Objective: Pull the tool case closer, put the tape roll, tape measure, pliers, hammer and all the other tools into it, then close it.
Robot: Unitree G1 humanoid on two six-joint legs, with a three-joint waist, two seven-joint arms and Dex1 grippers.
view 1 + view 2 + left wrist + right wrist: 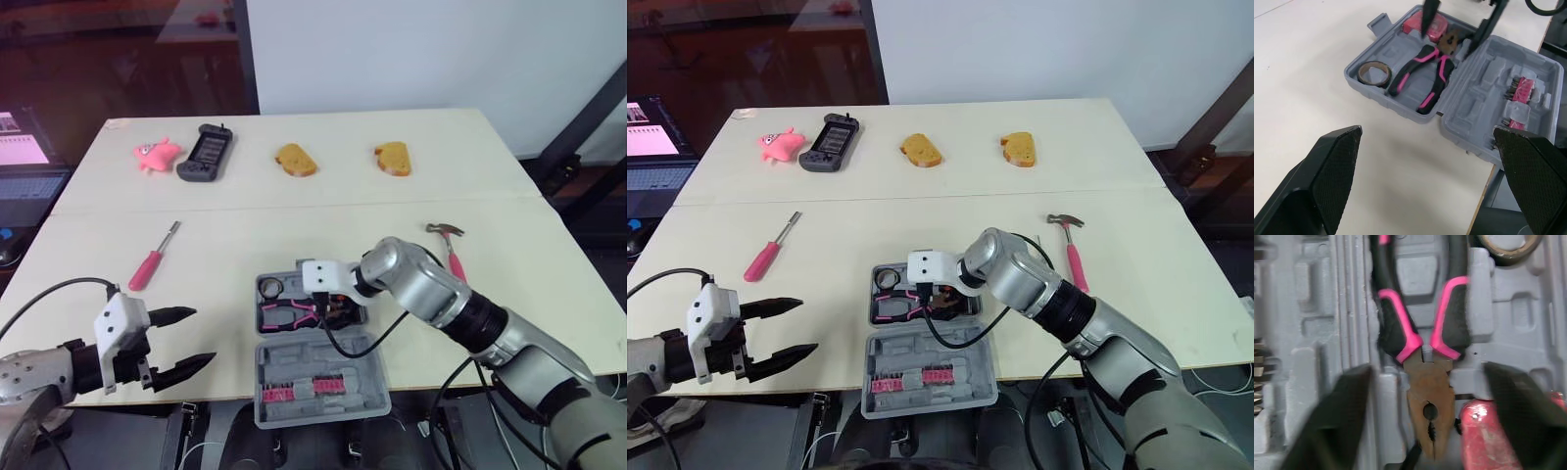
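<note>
Pale wooden table (pixel 294 196) before a white wall, as seen from my head cameras. Along the far side lie a pink toy (pixel 155 154), a dark handheld console (pixel 206 154) and two bread slices (pixel 295 160) (pixel 393 159). A laptop (pixel 29 181) stands beyond the table's left edge. A pink-handled screwdriver (pixel 152 259) lies on the left half and the hammer (pixel 454 257) on the right half, both apart from the tool case (pixel 294 357). The case lies open at the near edge, its base toward the table's middle and its lid toward me, reaching past the edge. A row of pink bits (pixel 299 390) sits in the lid. My right gripper (pixel 331 308) points down into the base. My left gripper (pixel 191 338) hovers at the near-left corner, fingers spread, holding nothing, apart from the case.

Left wrist view: the two black fingers (pixel 1327 181) of my left gripper stand wide apart, framing the open case. In the base lie the tape roll (pixel 1375 73) at one end, the pliers (pixel 1422 78) beside it in their recess, and the red tape measure (pixel 1418 22) next to the pliers' head. My right gripper's fingers (pixel 1428 14) come down on either side of that head.

Right wrist view: my right gripper (pixel 1435 421) is spread, one finger on each side of the pliers' rusty head, pinching nothing. Whether the pads touch the case I cannot tell. The tape measure lies just beside the head.
</note>
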